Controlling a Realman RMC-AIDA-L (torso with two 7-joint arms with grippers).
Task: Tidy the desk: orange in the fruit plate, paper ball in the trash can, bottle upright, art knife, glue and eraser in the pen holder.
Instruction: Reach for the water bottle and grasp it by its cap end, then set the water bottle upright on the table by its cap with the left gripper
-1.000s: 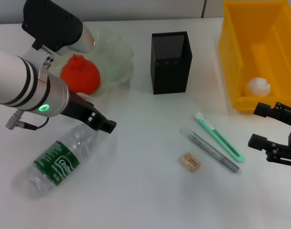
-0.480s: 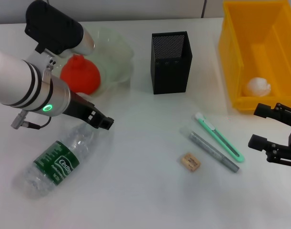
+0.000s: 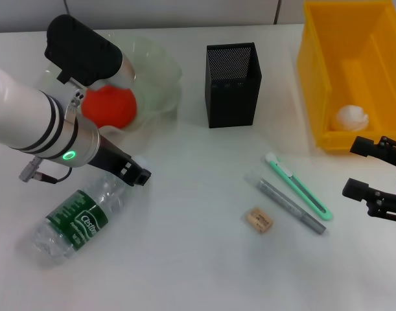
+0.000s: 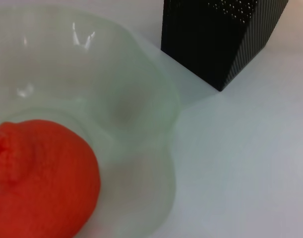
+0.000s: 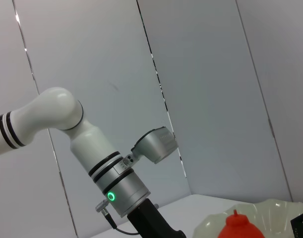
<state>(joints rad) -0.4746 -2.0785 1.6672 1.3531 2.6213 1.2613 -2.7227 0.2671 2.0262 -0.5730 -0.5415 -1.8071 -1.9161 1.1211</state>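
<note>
The bottle (image 3: 74,219) is seen lying on its side on the worktop (image 3: 185,259), its green label turned up and its neck end reaching toward the left gripper (image 3: 134,173), which hangs just above that end; whether the left fingers are apart or closed cannot be told, since only their dark tip is shown. Just behind that gripper the orange (image 3: 109,105) is found resting in the translucent fruit plate (image 3: 160,81), and in the left wrist view the same orange (image 4: 39,181) is seen low in the plate (image 4: 141,124) with the black mesh pen holder (image 4: 218,37) beyond the plate's wavy rim. The pen holder (image 3: 232,84) is set upright, well apart from both grippers. Between the two grippers, nearer the right one, the art knife (image 3: 298,184) and the glue (image 3: 291,207) are laid side by side at a slant, with the eraser (image 3: 258,220) just beside the glue. The right gripper (image 3: 372,172) is held near the worktop's edge with its fingers (image 3: 354,189) spread apart and nothing between them. Just beyond it, the paper ball (image 3: 350,118) is seen inside the yellow trash can (image 3: 314,84).
</note>
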